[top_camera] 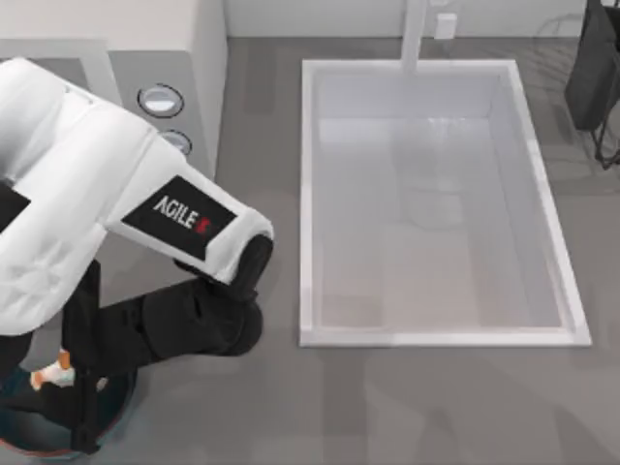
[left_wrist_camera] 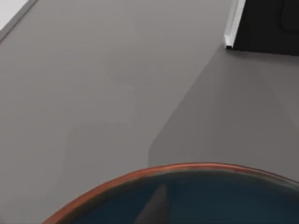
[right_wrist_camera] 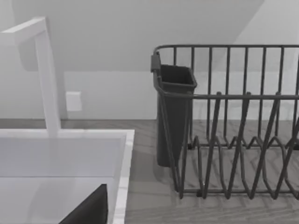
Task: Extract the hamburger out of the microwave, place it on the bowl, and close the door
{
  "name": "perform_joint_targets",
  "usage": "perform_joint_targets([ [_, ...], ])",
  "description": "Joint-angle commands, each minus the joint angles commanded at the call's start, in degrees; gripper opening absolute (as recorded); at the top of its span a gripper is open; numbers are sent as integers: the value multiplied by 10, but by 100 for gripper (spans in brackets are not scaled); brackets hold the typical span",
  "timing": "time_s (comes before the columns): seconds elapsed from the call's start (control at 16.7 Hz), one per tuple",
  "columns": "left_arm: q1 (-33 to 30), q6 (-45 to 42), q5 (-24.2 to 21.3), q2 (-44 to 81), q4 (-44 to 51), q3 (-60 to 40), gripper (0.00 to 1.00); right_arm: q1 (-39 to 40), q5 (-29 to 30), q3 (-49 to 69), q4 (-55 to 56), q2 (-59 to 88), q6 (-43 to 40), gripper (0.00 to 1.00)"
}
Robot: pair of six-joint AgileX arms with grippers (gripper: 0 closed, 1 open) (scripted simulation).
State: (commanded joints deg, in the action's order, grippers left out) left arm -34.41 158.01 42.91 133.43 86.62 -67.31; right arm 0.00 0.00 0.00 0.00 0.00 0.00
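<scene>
The off-white microwave [top_camera: 116, 39] stands at the back left, its two knobs [top_camera: 161, 99] just clear of my left arm. That arm reaches down to the front left, where the teal bowl [top_camera: 111, 412] with a reddish rim [left_wrist_camera: 154, 171] sits. Over the bowl, my left gripper [top_camera: 56, 378] is shut on the small cream and orange hamburger [top_camera: 46, 376]. The arm hides the door in the top view. My right gripper [right_wrist_camera: 88, 212] is parked near the sink, facing the dish rack.
A large white sink [top_camera: 310, 194] with a faucet [top_camera: 415, 34] fills the middle of the counter. A dark wire dish rack [right_wrist_camera: 233, 140] with a cutlery cup [right_wrist_camera: 174, 116] stands at the back right. A white-edged dark panel [left_wrist_camera: 261, 23] lies beyond the bowl.
</scene>
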Motion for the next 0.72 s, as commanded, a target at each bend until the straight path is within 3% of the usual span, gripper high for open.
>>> perform_joint_targets([
  [0.72, 0, 0, 0, 0, 0, 0, 90, 0, 0, 0, 0, 0, 0, 100],
])
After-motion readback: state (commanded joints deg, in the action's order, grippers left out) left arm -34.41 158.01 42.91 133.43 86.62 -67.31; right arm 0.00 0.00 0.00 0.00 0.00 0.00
